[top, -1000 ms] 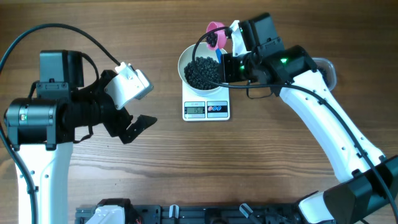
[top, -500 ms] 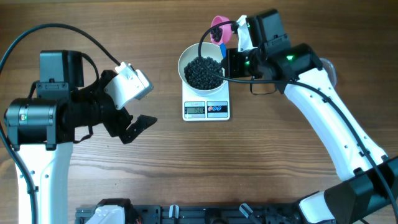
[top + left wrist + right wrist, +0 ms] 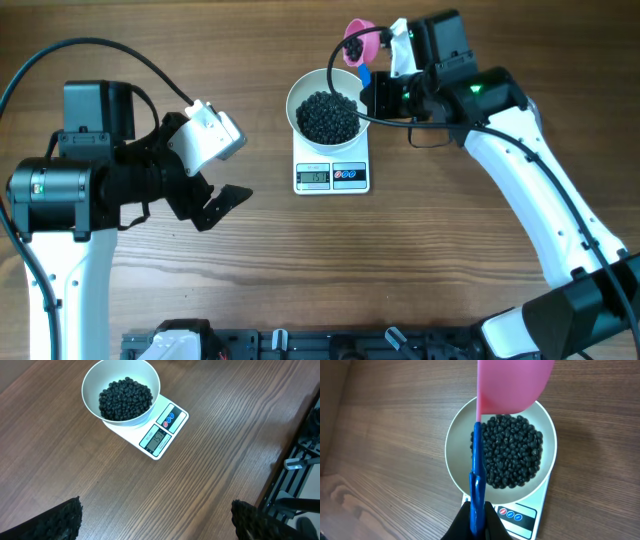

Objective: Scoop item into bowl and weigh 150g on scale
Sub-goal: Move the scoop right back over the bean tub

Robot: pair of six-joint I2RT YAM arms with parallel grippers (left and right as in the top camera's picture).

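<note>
A: Where are the beads found?
B: Most of the beads (image 3: 327, 115) are heaped in the white bowl (image 3: 293, 100). The bowl is set on the scale (image 3: 332, 176), at the far middle of the table (image 3: 420, 280). A few dark ones seem to be lying in the pink scoop (image 3: 358, 38).
A: How are the beads best handled?
B: They are judged to be tiny, hard and round, so they can be rolled and spilled easily. They are not meant to be pinched. They are better carried in the scoop's cup, held level.
A: Where is the scoop gripped?
B: It looks light and stiff. Its blue handle (image 3: 476, 460) is gripped at the low end by the right fingers (image 3: 462, 527), which are shut tight on it.
A: Which way is it pointed?
B: Its long line is laid from near to far. The handle end is set by the bowl's far right rim. The cup is pointed far and a little left.
A: And the scale?
B: Its screen edge is turned to the near side. The number cannot be read for sure.
A: What about the left fingers (image 3: 62, 521)?
B: They are spread wide and nothing is held. They are parked well left of the bowl.
</note>
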